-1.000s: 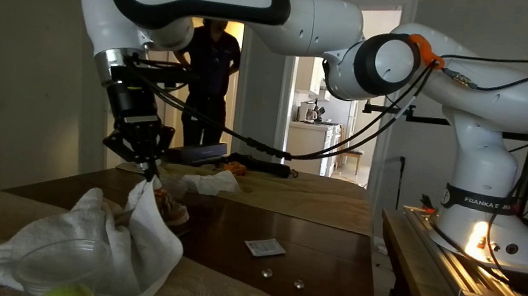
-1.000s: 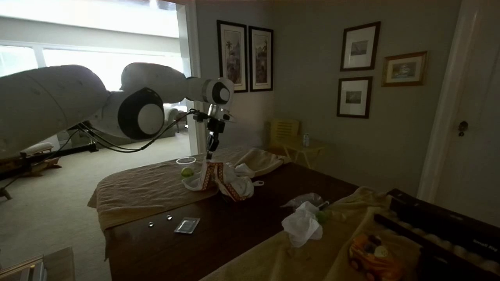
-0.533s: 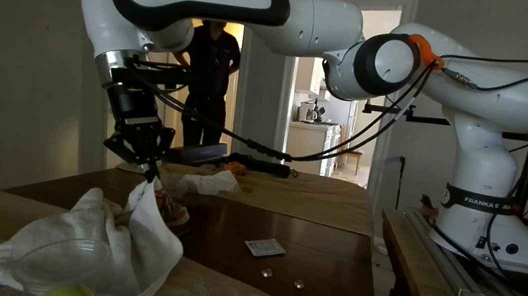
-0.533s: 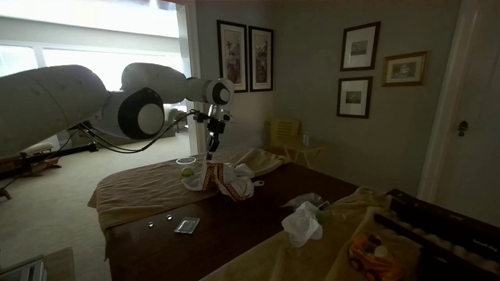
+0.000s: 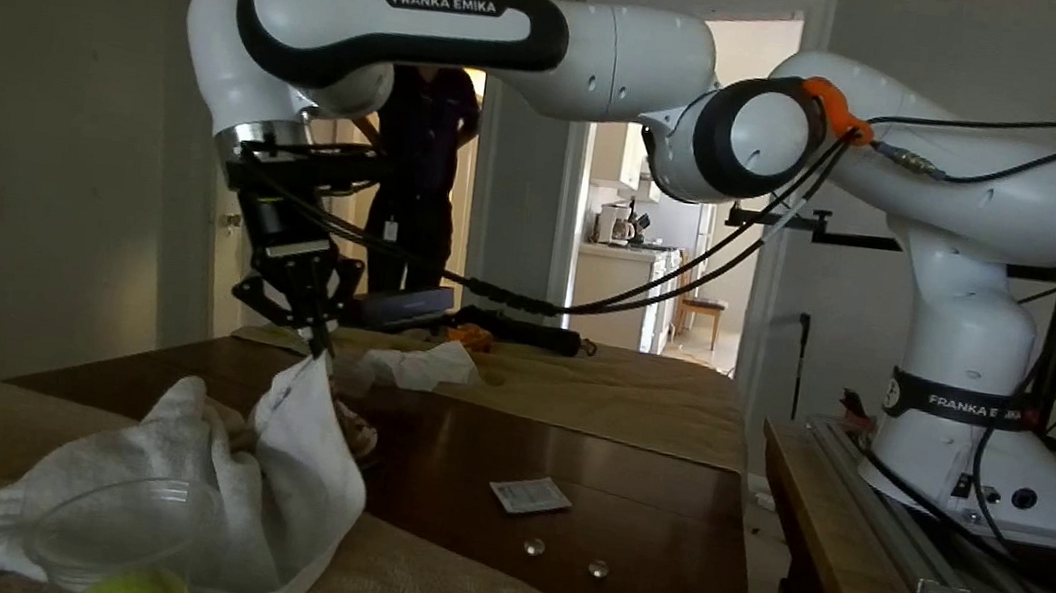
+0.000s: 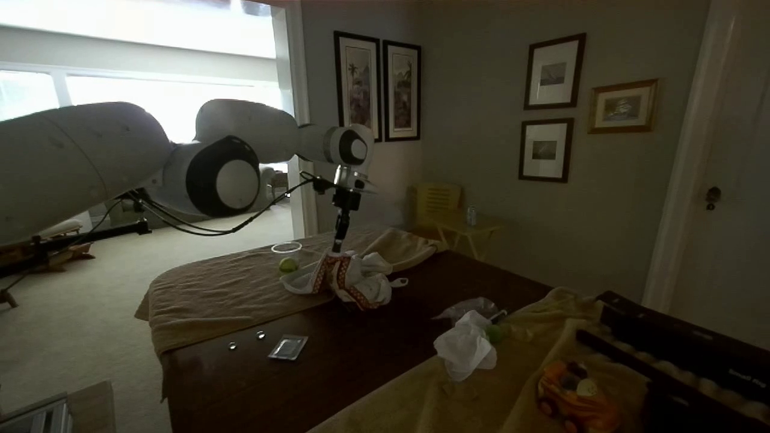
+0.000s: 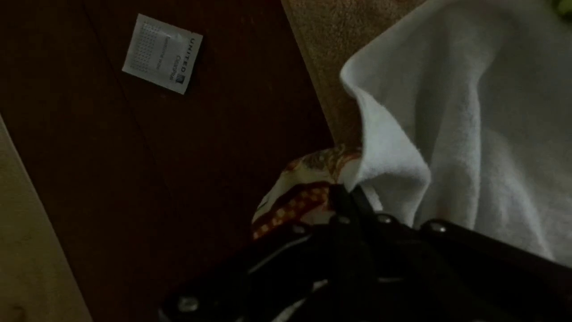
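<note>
Towel (image 7: pixel 456 112), its corner clamped in the end effector (image 7: pixel 351 191); clear tub (image 5: pixel 180 488) and green ball (image 6: pixel 288 265) stand near it. Packet (image 7: pixel 163 53) reads UNITED; box (image 6: pixel 692 350), Small Rig; arm (image 5: pixel 448 4), FRANKA EMIKA.

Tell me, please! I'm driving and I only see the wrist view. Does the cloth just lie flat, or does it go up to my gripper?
Observer: In an exterior view, the white cloth rises to a peak at the shut gripper.
Operator: Cool! Is there anything near the little packet that I can't see?
Observer: Yes, two small shiny round pieces lie near the packet in both exterior views.
Operator: Are there any toys?
Observer: Yes, an orange toy car sits on a tan blanket in an exterior view.
</note>
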Motion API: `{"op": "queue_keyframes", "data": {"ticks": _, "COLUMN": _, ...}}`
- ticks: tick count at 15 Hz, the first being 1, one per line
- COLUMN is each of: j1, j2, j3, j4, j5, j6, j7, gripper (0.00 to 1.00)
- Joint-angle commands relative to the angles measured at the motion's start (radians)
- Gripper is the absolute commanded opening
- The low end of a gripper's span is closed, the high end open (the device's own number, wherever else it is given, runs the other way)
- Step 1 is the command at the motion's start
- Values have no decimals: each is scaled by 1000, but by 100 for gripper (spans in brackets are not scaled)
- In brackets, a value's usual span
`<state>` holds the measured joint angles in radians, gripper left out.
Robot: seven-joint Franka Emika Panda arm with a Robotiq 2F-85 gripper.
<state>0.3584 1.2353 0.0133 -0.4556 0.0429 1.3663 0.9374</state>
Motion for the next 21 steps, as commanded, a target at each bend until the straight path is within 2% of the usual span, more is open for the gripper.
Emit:
{"op": "queue_keyframes", "data": {"ticks": 1, "j1": -58, "j2": 9, "j3": -3, "j4": 14, "j5": 24, "j6": -27, "j7": 142, "gripper": 1}}
{"op": "queue_keyframes", "data": {"ticks": 6, "j1": -120, "j2": 24, "j3": 9, "j4": 3, "j5": 48, "j6": -123, "j7": 330, "gripper": 1}}
{"op": "queue_keyframes", "data": {"ticks": 10, "j1": -134, "j2": 59, "j3": 80, "j4": 8, "j5": 110, "j6": -268, "j7": 238, "gripper": 1}}
{"op": "queue_keyframes", "data": {"ticks": 15, "j1": -155, "j2": 135, "j3": 138, "j4": 16, "j5": 229, "j6": -423, "j7": 339, "gripper": 1}}
{"op": "queue_keyframes", "data": {"ticks": 18, "j1": -181, "j2": 193, "j3": 163, "j4": 20, "j5": 309, "j6": -434, "j7": 436, "gripper": 1}}
{"op": "queue_keyframes", "data": {"ticks": 21, "j1": -217, "j2": 248, "j3": 188, "j4": 23, "j5": 381, "j6": -399, "j7": 528, "gripper": 1}}
